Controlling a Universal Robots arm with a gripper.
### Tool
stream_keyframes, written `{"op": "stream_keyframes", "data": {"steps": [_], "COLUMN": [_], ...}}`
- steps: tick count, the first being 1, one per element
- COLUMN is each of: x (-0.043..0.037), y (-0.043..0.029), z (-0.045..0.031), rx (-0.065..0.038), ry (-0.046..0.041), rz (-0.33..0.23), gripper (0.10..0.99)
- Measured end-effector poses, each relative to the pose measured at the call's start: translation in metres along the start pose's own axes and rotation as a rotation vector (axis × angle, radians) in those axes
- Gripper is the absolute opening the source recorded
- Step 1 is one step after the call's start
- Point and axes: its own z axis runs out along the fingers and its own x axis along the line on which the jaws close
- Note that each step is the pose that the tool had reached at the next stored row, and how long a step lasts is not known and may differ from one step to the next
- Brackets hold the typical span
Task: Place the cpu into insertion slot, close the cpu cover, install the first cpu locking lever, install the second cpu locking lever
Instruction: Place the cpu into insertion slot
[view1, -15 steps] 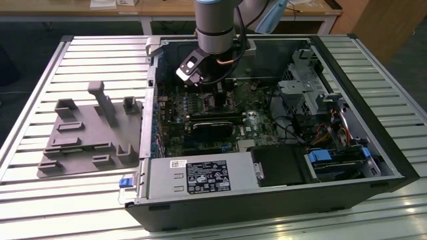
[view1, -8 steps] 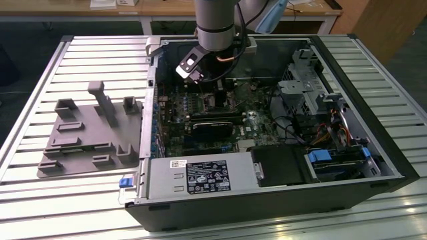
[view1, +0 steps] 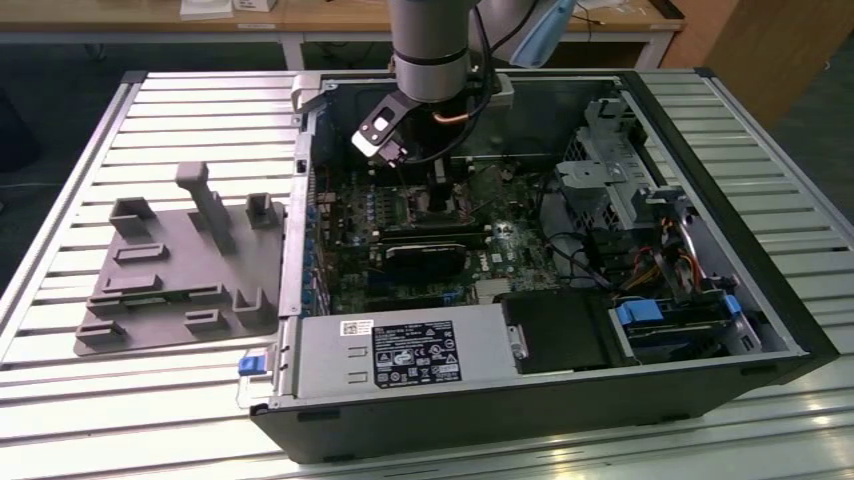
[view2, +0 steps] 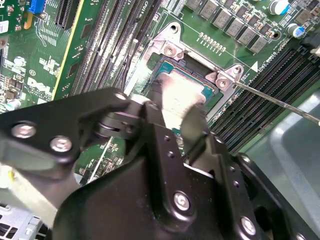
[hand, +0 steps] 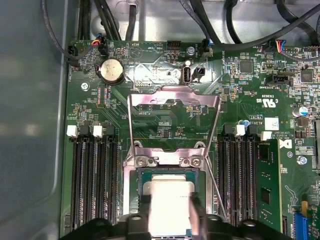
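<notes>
Chip (hand: 170, 200) between the fingers of the still open, closing gripper (hand: 171, 220), within the socket (hand: 136, 197) frame — the first wrist view shows the metal cover (hand: 172, 97) flipped open; the exterior view, the open computer case (view1: 534, 405).

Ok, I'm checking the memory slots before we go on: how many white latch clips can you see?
4 white clips: two side by side on one side of the open cpu cover, two on the other. More may sit at the slots' unseen far ends.
</notes>
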Motion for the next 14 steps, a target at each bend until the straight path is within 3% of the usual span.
{"op": "stream_keyframes", "data": {"steps": [1, 3, 4, 6, 7, 8, 14], "x": [0.0000, 0.0000, 0.0000, 0.0000, 0.0000, 0.0000, 0.0000], "y": [0.0000, 0.0000, 0.0000, 0.0000, 0.0000, 0.0000, 0.0000], "z": [0.0000, 0.0000, 0.0000, 0.0000, 0.0000, 0.0000, 0.0000], "rx": [0.000, 0.000, 0.000, 0.000, 0.000, 0.000, 0.000], "ry": [0.0000, -0.0001, -0.0001, -0.0002, -0.0003, -0.0003, -0.0004], "rz": [0.000, 0.000, 0.000, 0.000, 0.000, 0.000, 0.000], "gripper": [0.416, 0.302, 0.302, 0.180, 0.180, 0.122, 0.102]}}
